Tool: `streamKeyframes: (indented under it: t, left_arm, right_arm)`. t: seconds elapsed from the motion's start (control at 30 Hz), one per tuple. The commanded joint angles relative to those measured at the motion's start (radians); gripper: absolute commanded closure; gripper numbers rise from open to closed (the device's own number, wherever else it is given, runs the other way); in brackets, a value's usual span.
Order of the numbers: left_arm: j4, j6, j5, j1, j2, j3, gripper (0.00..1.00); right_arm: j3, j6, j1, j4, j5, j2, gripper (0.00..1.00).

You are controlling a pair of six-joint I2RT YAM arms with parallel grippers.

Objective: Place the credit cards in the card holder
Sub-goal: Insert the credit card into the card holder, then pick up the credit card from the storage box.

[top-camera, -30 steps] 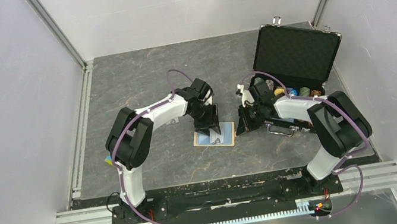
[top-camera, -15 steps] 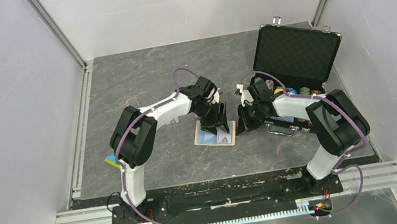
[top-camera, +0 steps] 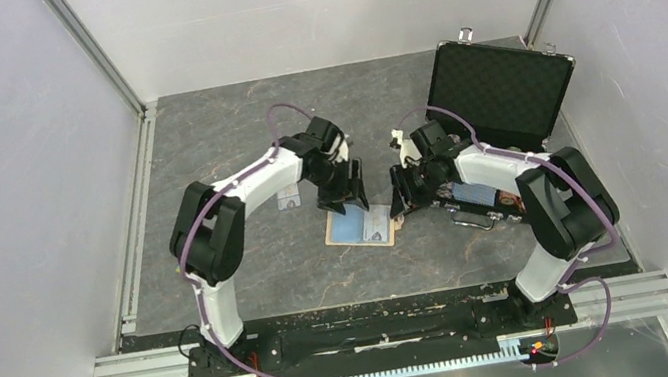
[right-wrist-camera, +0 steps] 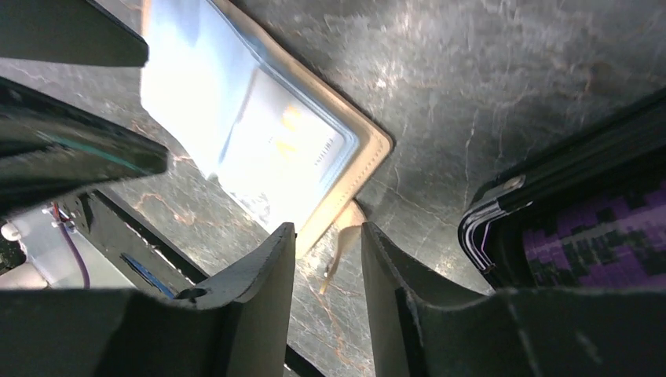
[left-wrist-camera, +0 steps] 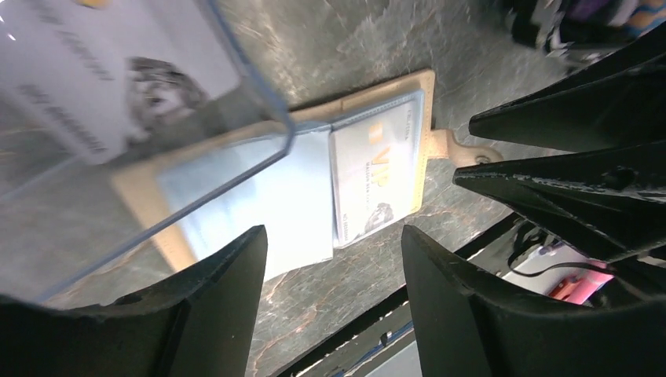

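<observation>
The tan card holder [top-camera: 362, 228] lies open on the table, light blue pockets up. One pale card [left-wrist-camera: 375, 177] sits in its right pocket, also seen in the right wrist view [right-wrist-camera: 290, 149]. Another pale card [top-camera: 289, 196] lies on the table left of my left gripper. A glossy printed card with a see-through border [left-wrist-camera: 86, 86] fills the upper left of the left wrist view. My left gripper [top-camera: 347, 202] is open and empty above the holder's far edge [left-wrist-camera: 334, 236]. My right gripper [top-camera: 401, 208] is narrowly open, with the snap tab [right-wrist-camera: 343, 239] between its fingers [right-wrist-camera: 327, 229].
An open black case [top-camera: 498, 97] stands at the back right, its lower half just behind my right arm, and its edge shows in the right wrist view [right-wrist-camera: 565, 204]. The black base rail [top-camera: 363, 331] runs along the table's near edge. White walls enclose the table.
My left gripper has risen a little over the card holder, toward its far edge. My right gripper has opened a little at the holder's snap tab.
</observation>
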Motion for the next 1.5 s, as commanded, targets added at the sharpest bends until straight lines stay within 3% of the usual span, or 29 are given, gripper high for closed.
streamKeyframes:
  t: [0.0, 0.2, 0.33, 0.63, 1.0, 1.1, 1.27, 1.47]
  left_arm:
    - [0.024, 0.033, 0.009, 0.068, -0.103, 0.030, 0.30]
    - [0.142, -0.039, 0.138, 0.196, -0.108, -0.008, 0.31]
    - [0.158, -0.063, 0.151, 0.253, -0.067, 0.002, 0.35]
    - [0.107, -0.048, 0.036, 0.264, 0.053, 0.105, 0.54]
    - [-0.005, -0.017, -0.084, 0.262, 0.161, 0.234, 0.84]
    - [-0.013, -0.009, -0.090, 0.261, 0.147, 0.246, 0.82]
    - [-0.013, -0.003, -0.125, 0.258, 0.100, 0.231, 0.65]
    - [-0.049, 0.027, -0.131, 0.257, 0.146, 0.242, 0.65]
  right_arm:
    - [0.097, -0.020, 0.001, -0.023, 0.007, -0.003, 0.59]
    - [0.243, 0.004, 0.004, -0.004, -0.042, 0.107, 0.53]
    - [0.365, 0.034, 0.011, 0.013, -0.075, 0.200, 0.52]
    - [0.546, 0.106, 0.019, 0.053, -0.159, 0.382, 0.50]
    - [0.616, 0.165, 0.020, 0.090, -0.211, 0.464, 0.54]
    - [0.613, 0.164, 0.019, 0.091, -0.212, 0.462, 0.55]
    - [0.614, 0.163, 0.020, 0.087, -0.210, 0.463, 0.55]
    - [0.609, 0.161, 0.020, 0.086, -0.210, 0.469, 0.55]
